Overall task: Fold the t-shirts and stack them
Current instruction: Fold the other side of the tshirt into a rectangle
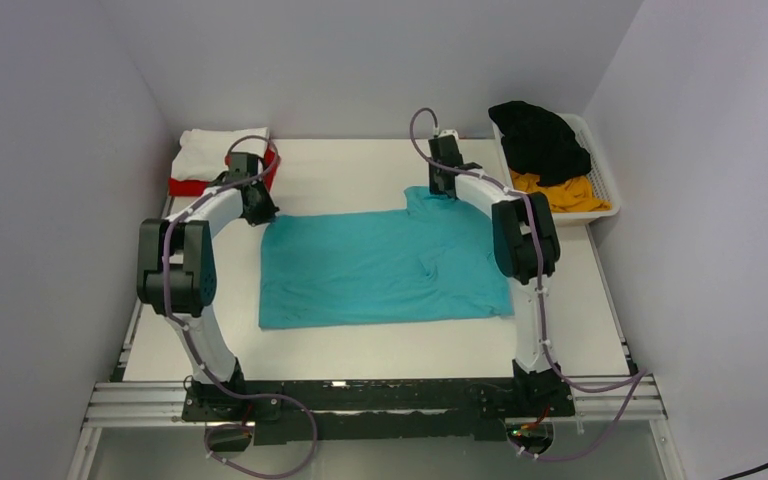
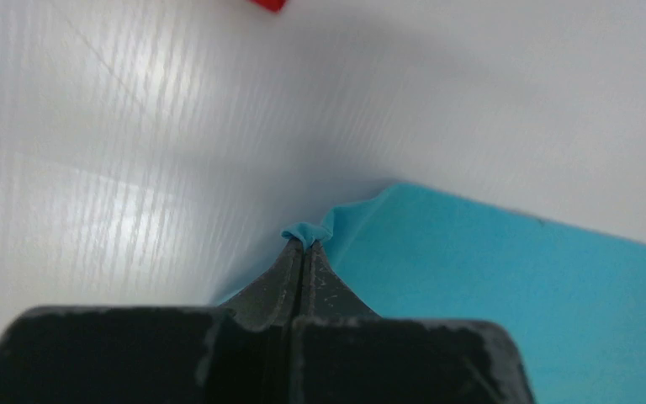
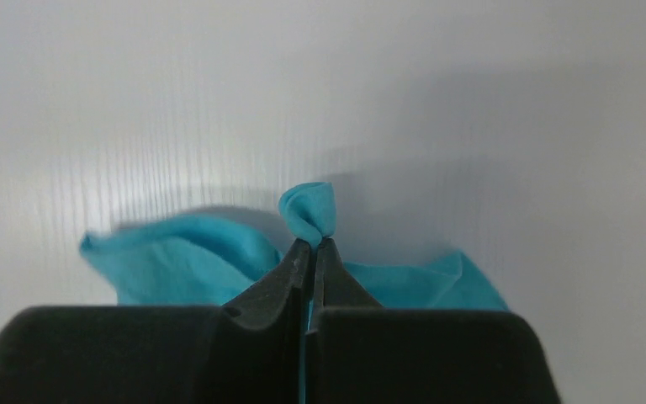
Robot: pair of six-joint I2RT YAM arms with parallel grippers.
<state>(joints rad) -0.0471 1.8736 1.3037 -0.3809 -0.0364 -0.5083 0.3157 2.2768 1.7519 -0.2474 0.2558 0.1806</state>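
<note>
At the far left corner of the table [image 1: 360,350] a white t-shirt [image 1: 205,150] lies folded on top of a folded red t-shirt [image 1: 192,187]. I take that as the spot where finished shirts are stacked. Just to its right, my left gripper [image 2: 303,246] has its jaws pressed tight on the far left corner of the teal t-shirt [image 1: 380,265], with a small nub of cloth poking past the tips. The shirt lies spread flat mid-table between my two arms. My right gripper [image 3: 313,244] is clamped the same way on the shirt's far right end, a rolled bud of teal showing above the tips. I judge I'm holding both far corners so that edge can be lifted evenly and brought over for a fold. At the far right, the white slatted basket [image 1: 600,213] holds a black t-shirt [image 1: 540,140] heaped over a yellow-orange t-shirt [image 1: 560,192], both unfolded.
</note>
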